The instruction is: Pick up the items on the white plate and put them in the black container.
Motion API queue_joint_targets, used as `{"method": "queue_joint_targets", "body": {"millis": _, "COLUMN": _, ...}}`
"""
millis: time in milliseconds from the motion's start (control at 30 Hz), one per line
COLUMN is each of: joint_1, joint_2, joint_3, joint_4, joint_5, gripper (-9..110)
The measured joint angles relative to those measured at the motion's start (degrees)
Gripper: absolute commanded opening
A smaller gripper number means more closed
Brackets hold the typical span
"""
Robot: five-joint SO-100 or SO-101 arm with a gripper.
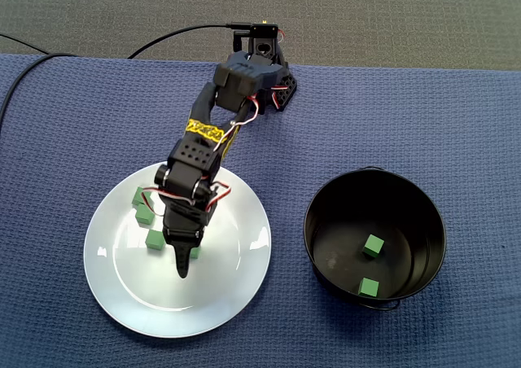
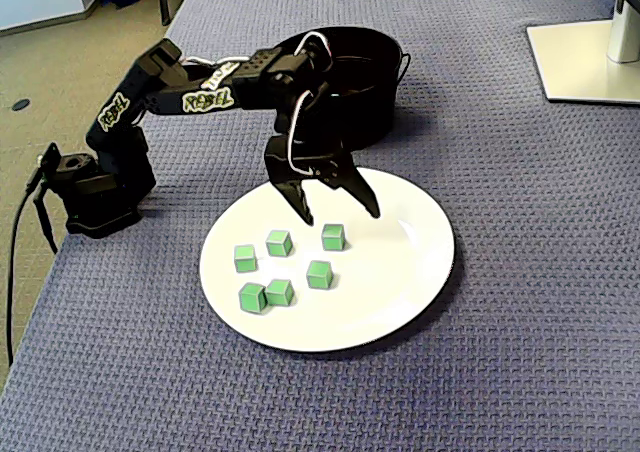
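Observation:
A white plate (image 1: 236, 295) (image 2: 400, 282) lies on the blue cloth and holds several green cubes (image 2: 279, 242). In both fixed views my gripper (image 2: 343, 217) (image 1: 183, 264) hangs low over the plate, pointing down. It is open, its jaws spread wide with nothing between them. One green cube (image 2: 333, 236) sits on the plate just below the gap between the fingertips. The arm hides some cubes in a fixed view, where others show to its left (image 1: 145, 213). The black container (image 1: 326, 221) (image 2: 385, 112) stands beside the plate, with two green cubes (image 1: 373, 245) inside.
The arm's base (image 1: 264, 67) (image 2: 95, 187) sits at the cloth's edge with a cable trailing off. A grey monitor stand base (image 2: 590, 57) rests at the far corner. The floor begins past the table's edge behind the base.

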State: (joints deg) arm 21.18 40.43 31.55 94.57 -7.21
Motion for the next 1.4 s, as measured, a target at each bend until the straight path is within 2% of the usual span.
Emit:
{"method": "queue_joint_targets", "body": {"millis": 367, "joint_1": 0.0, "joint_2": -4.7, "joint_3": 0.0, "joint_4": -1.2, "joint_5": -1.1, "gripper": 31}}
{"method": "queue_joint_targets", "body": {"millis": 500, "joint_1": 0.0, "joint_2": -5.5, "joint_3": 0.0, "joint_4": -2.0, "joint_5": -1.5, "gripper": 17}}
{"method": "queue_joint_targets", "body": {"millis": 600, "joint_1": 0.0, "joint_2": -5.5, "joint_3": 0.0, "joint_4": -2.3, "joint_5": -1.5, "gripper": 0}}
{"method": "queue_joint_targets", "body": {"millis": 1100, "joint_1": 1.2, "joint_2": -3.9, "joint_3": 1.6, "joint_4": -3.3, "joint_5": -1.8, "gripper": 0}}
{"method": "queue_joint_targets", "body": {"millis": 1200, "joint_1": 3.5, "joint_2": 2.9, "joint_3": 2.4, "joint_4": -3.3, "joint_5": -1.8, "gripper": 0}}
{"method": "queue_joint_targets", "body": {"millis": 1400, "joint_1": 4.9, "joint_2": 27.6, "joint_3": 2.6, "joint_4": -2.6, "joint_5": -3.1, "gripper": 0}}
